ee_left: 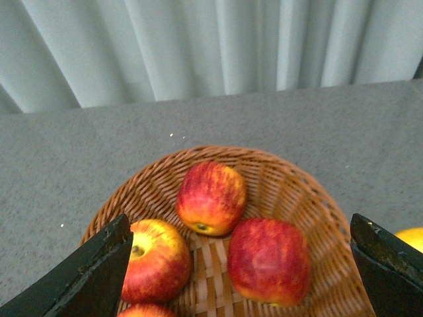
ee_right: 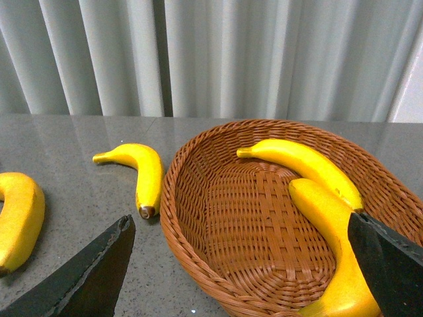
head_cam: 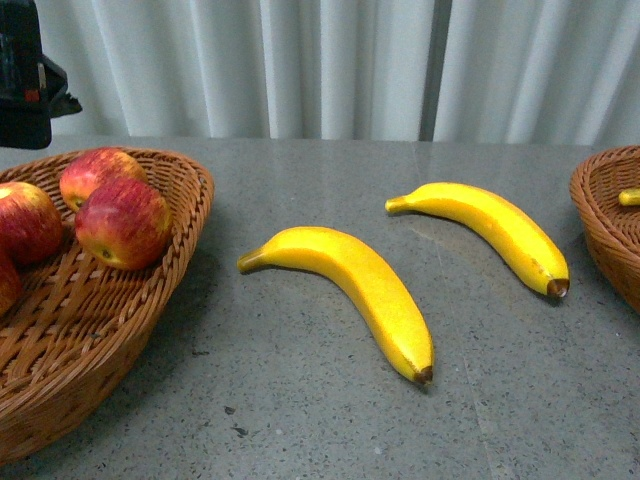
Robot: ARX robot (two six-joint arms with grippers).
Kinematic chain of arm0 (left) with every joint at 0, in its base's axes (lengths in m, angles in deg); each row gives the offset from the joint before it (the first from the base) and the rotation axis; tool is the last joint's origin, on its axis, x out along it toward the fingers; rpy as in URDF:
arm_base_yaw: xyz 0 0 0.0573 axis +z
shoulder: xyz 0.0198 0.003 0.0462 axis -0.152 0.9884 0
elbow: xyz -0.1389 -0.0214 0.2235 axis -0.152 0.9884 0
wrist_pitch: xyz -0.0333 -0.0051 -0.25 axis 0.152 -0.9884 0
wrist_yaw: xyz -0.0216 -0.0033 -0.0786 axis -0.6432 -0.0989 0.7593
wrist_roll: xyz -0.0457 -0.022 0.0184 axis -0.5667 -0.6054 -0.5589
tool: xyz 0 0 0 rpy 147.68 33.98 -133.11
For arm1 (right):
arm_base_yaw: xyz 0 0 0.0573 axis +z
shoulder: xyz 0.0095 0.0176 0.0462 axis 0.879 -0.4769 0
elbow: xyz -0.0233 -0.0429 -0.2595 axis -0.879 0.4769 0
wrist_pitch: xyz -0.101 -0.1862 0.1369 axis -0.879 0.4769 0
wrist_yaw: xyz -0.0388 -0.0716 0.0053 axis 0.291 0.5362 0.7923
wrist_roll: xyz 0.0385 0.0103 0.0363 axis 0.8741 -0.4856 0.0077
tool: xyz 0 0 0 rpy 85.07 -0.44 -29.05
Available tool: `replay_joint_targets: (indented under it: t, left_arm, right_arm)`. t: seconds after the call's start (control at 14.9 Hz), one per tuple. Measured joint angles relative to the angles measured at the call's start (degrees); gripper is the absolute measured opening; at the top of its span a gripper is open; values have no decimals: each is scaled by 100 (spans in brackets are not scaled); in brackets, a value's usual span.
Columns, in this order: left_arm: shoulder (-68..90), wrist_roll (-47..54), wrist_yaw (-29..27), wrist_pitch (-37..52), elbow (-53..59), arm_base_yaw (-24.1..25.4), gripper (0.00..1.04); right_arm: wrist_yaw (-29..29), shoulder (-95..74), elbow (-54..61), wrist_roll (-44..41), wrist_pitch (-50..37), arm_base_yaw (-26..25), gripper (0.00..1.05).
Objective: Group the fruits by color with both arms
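Jaws on both arms stand wide apart with nothing between them. The left gripper (ee_left: 239, 228) hangs over the left basket (ee_left: 291, 191), where four red apples (ee_left: 211, 197) lie, and the right gripper (ee_right: 239, 223) hangs over the right basket (ee_right: 198, 218), which holds two bananas (ee_right: 310, 168). No apple shows outside its basket, so I judge the banana step to be in hand. Farther out on the grey table (head_cam: 300, 420), between the baskets, lie the near banana (head_cam: 350, 285) and the far banana (head_cam: 495, 228), apart from each other. The next move probably calls for the right gripper to reach the far banana, which is closer to its basket, and close across its middle. No label or writing can be read anywhere. A plain pale curtain (head_cam: 300, 60) hangs behind.
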Motion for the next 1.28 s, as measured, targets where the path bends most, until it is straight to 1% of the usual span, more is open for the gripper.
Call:
replay_joint_targets:
  t: [0.07, 0.13, 0.2, 0.34, 0.4, 0.47, 0.6, 0.67, 0.74, 0.87, 0.94, 1.14, 1.21, 1.28]
  left_arm:
    - [-146, 0, 33, -9, -77, -118, 98]
    - [-378, 39, -70, 52, -208, -310, 98]
    - [-671, 297, -345, 164, -282, -584, 98]
    - [-1086, 501, -964, 122, -306, -1032, 98]
    - [-1307, 520, -1134, -13, -249, -1139, 96]
    - [-1687, 229, -841, -221, 11, -1027, 85]
    - [-2791, -256, -372, -352, 1088, -525, 60]
    - [-3139, -361, -192, -232, 1453, -293, 47]
    - [-3333, -398, -11, -153, 1698, -153, 36]
    - [-3681, -457, 345, -94, 2227, 142, 11]
    - [-3821, -466, 431, -79, 2398, 262, 1]
    - [-4319, -476, 785, -74, 2830, 588, 1]
    - [-4489, -474, 1257, -122, 2959, 1019, 1]
    - [-4607, -487, 1268, -175, 3060, 1222, 1]
  right_arm:
    - [2, 0, 0, 0, 0, 0, 98]
    - [0, 0, 0, 0, 2, 0, 98]
    - [2, 0, 0, 0, 0, 0, 98]
    - [2, 0, 0, 0, 0, 0, 98]
    - [0, 0, 0, 0, 0, 0, 98]
    - [2, 0, 0, 0, 0, 0, 98]
    - [2, 0, 0, 0, 0, 0, 98]
    - [0, 0, 0, 0, 0, 0, 98]
    - [0, 0, 0, 0, 2, 0, 98]
    - [2, 0, 0, 0, 0, 0, 98]
    - [2, 0, 0, 0, 0, 0, 98]
    - [2, 0, 0, 0, 2, 0, 98]
    - [0, 0, 0, 0, 0, 0, 98]
    - [2, 0, 0, 2, 0, 0, 98]
